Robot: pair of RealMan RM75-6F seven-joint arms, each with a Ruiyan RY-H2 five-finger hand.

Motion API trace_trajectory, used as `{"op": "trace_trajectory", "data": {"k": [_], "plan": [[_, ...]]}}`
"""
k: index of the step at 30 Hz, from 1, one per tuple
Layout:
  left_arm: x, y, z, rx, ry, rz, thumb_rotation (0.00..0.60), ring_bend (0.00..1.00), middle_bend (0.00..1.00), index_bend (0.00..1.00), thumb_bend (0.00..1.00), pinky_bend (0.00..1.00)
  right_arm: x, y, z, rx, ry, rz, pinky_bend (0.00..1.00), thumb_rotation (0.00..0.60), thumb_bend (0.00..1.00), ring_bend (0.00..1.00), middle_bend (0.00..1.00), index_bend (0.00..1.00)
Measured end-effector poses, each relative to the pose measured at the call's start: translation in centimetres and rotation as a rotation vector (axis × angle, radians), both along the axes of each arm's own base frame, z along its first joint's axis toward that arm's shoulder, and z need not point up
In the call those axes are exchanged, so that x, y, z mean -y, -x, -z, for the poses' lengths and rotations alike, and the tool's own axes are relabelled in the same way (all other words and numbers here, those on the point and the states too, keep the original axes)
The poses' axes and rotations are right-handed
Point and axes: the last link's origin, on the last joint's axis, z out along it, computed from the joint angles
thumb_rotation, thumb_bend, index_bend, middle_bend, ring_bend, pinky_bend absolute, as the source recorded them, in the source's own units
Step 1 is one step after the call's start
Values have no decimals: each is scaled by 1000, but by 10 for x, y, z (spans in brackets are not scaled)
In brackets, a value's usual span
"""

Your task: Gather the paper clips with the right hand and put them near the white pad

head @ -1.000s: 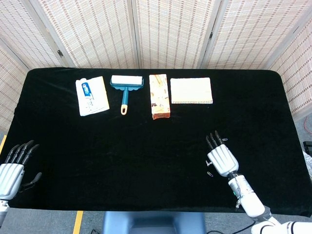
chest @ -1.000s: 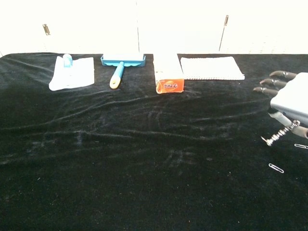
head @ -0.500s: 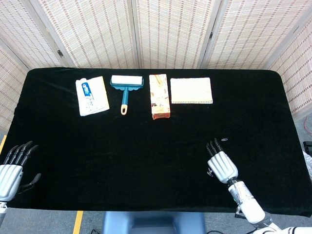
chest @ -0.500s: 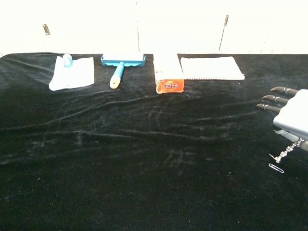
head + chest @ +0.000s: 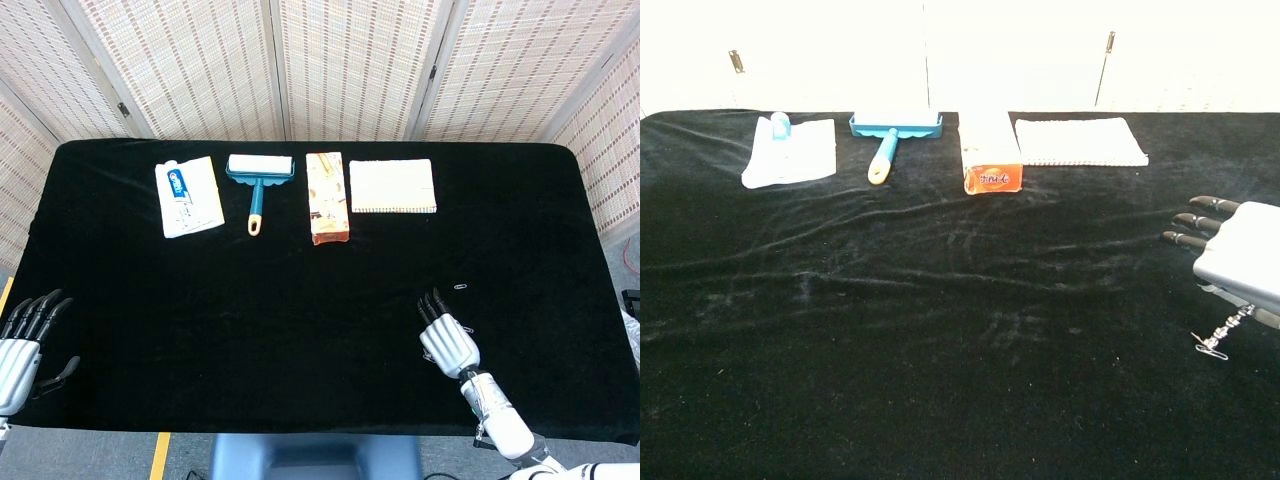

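My right hand (image 5: 449, 340) lies flat and low over the black cloth near the front right, fingers stretched toward the back and holding a silvery metal piece. In the chest view the right hand (image 5: 1243, 266) has the metal piece pointing down onto a paper clip (image 5: 1212, 350) on the cloth. Another paper clip (image 5: 461, 286) lies a little beyond the fingertips. The white pad (image 5: 392, 186) sits at the back centre-right, and it shows as the white pad (image 5: 1080, 141) in the chest view. My left hand (image 5: 24, 343) hovers at the front left edge with its fingers spread and nothing in it.
Along the back stand an orange box (image 5: 327, 196), a blue lint roller (image 5: 259, 180) and a toothpaste pack (image 5: 188, 196), left of the pad. The black table (image 5: 250, 300) ends just behind my right wrist.
My right hand has moved lower over the cloth. The metal piece it holds has come down to the near clip. The left hand slipped slightly lower.
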Motion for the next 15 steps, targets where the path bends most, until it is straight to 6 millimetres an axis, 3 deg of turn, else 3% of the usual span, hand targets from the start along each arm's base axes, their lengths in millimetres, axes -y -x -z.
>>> {"op": "trace_trajectory", "data": {"k": [15], "plan": [[0, 0, 1, -3, -3, -1, 600, 0, 0, 0, 389, 0, 2, -2, -8, 31, 20, -5, 0, 600, 454, 0, 107, 833]]}}
